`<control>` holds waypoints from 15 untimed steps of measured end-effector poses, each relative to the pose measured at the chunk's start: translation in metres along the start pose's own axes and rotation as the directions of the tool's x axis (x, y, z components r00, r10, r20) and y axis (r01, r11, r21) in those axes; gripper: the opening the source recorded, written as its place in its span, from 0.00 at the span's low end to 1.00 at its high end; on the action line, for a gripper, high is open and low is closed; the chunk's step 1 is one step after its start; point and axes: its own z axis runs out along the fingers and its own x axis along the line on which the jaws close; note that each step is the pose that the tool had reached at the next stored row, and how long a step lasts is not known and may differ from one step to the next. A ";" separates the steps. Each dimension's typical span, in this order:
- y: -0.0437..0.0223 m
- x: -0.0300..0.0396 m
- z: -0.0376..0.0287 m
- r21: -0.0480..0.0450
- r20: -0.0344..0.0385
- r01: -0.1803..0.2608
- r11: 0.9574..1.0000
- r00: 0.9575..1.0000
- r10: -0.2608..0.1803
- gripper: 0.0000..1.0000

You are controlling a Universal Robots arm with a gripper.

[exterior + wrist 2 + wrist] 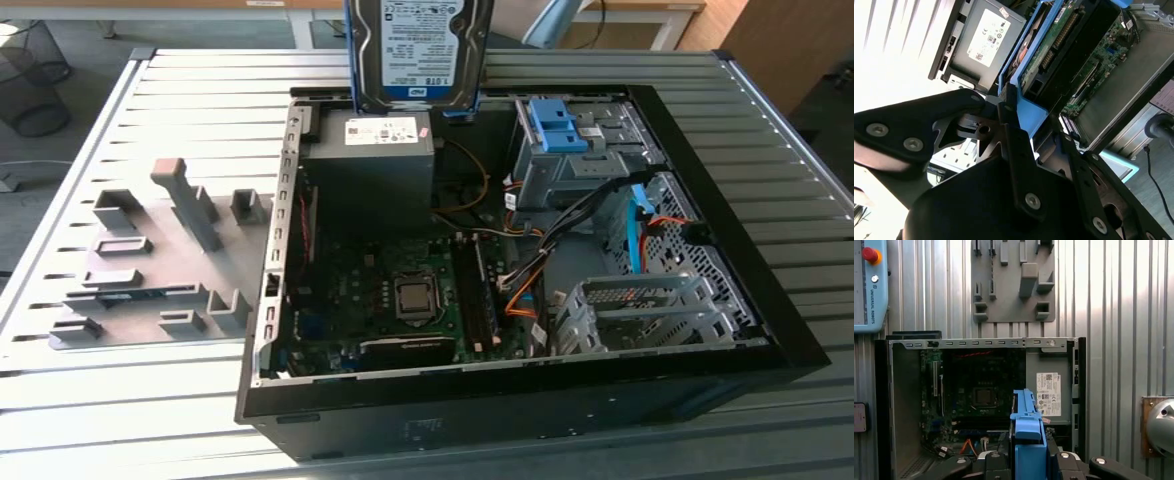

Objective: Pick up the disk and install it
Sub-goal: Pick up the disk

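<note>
You've got a white-and-blue printed label on the disk, a white printed sticker on the power-supply box, and vertical lettering on the teach pendant. Fine print is too small to read.

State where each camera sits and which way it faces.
Exterior view: off the arm, looking obliquely down into the open black computer case; the flat silver metal disk with blue rails hangs above it.
First wrist view: on the wrist, looking straight down past gripper and disk into the case.
Second wrist view: on the wrist, looking close along the gripper, shut on the disk.
Shared: all three show the disk and grey power-supply box.
</note>
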 end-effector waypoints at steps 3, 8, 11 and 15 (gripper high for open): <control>-0.0004 0.0043 0.0000 0.000 0.000 0.000 1.000 1.000 0.000 0.36; -0.0023 0.0095 0.0000 0.000 0.000 0.000 1.000 1.000 0.000 0.36; -0.0060 0.0117 0.0001 0.000 0.000 0.000 1.000 1.000 0.000 0.36; -0.0131 0.0134 0.0002 0.000 0.000 0.000 1.000 1.000 0.000 0.36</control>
